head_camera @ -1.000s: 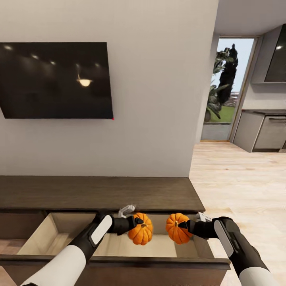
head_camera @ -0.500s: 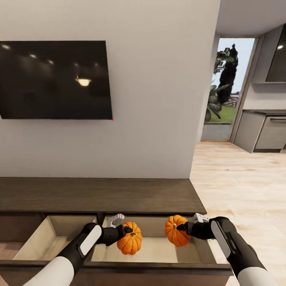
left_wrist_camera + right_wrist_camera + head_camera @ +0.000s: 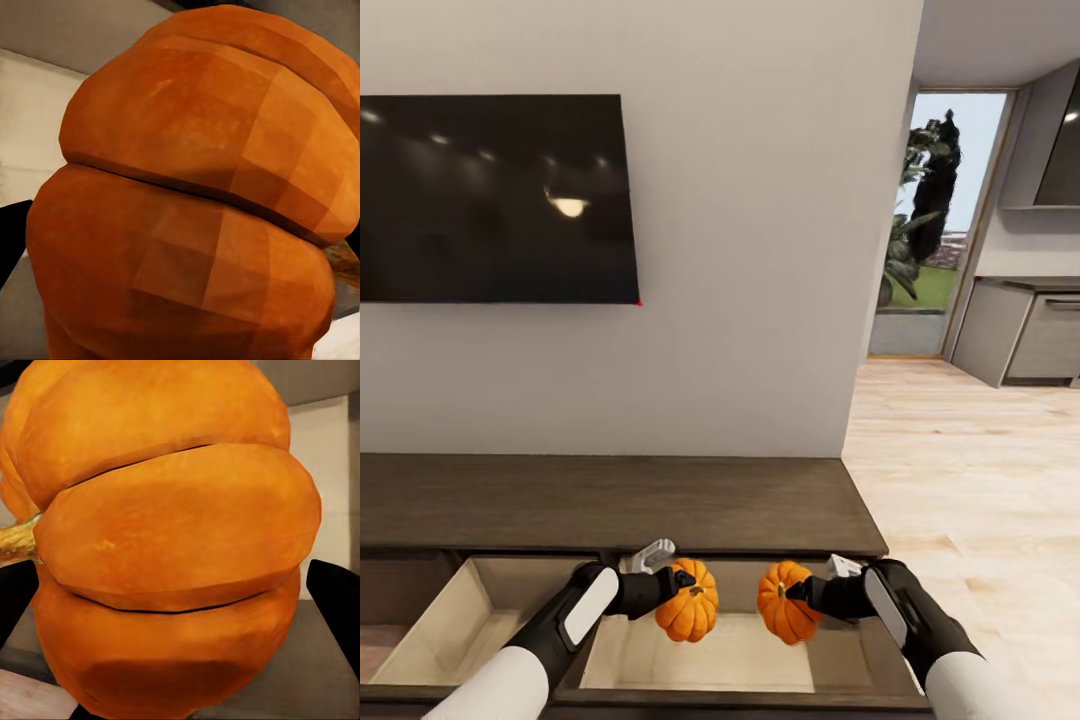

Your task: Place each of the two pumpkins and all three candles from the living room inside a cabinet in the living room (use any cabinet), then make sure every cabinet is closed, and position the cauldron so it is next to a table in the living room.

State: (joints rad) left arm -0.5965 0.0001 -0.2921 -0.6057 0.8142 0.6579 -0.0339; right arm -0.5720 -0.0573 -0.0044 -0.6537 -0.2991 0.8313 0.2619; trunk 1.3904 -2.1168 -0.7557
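Your left tool (image 3: 672,583) grips one pumpkin (image 3: 688,601), your right tool (image 3: 807,592) the other pumpkin (image 3: 784,602), both above the cabinet's (image 3: 610,500) open drawer at 6 o'clock. Next, lower and release them inside.

The room is being lit pretty evenly, nothing dim. Daylight is being let in through the doorway (image 3: 940,220), and ceiling lights are being reflected as soft glare spots on the TV (image 3: 490,200). Hardly any hard shadows are being cast. Up close, the pumpkin (image 3: 195,195) is being rendered blocky and faceted, with some soft blur.
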